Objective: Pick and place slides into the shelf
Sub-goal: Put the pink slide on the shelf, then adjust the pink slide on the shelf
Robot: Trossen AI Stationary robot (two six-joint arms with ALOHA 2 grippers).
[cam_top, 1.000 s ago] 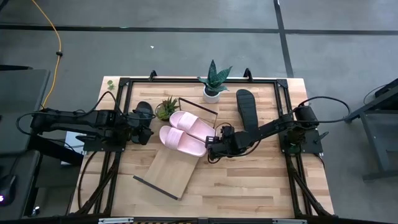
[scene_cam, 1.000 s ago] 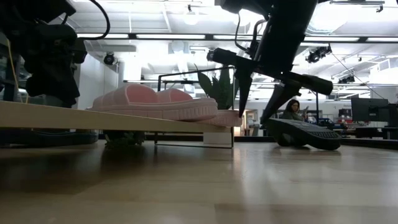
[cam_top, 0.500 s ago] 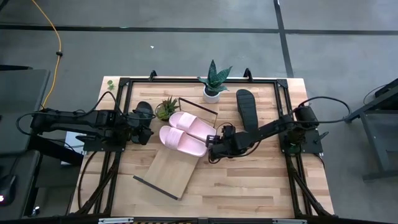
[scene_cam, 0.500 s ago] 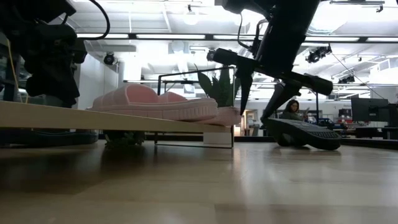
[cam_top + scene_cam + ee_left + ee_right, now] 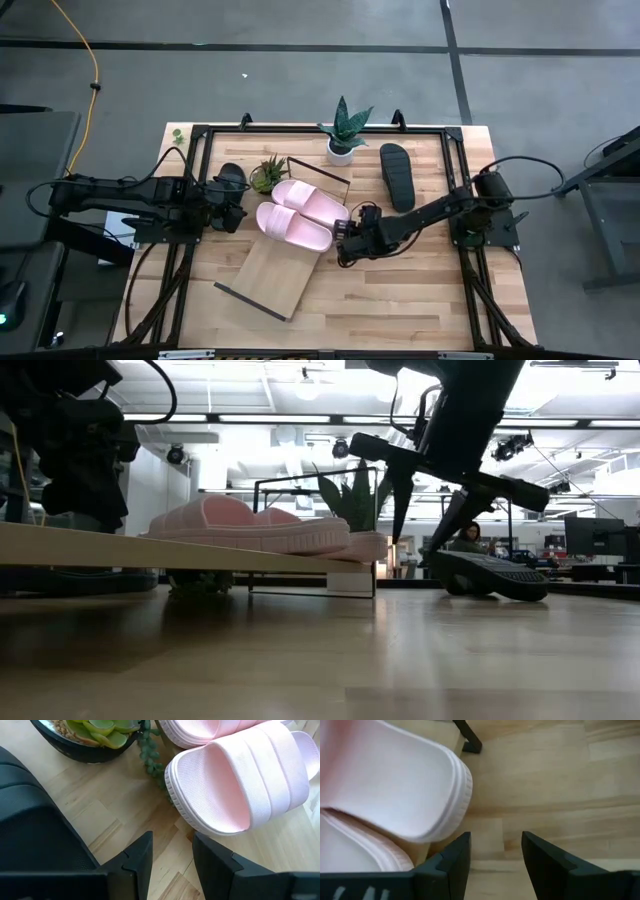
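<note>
I count four slides on the table. Two pale pink slides: one farther back, one nearer, side by side on the shelf. Two black slides: one on the far right of the tabletop, one on the far left, partly under the left arm.

One shelf, a single light-wood board.

Two potted plants: a spiky one in a white pot at the far edge, a small succulent left of it.

Two arms, each with one gripper: left gripper, right gripper.
</note>
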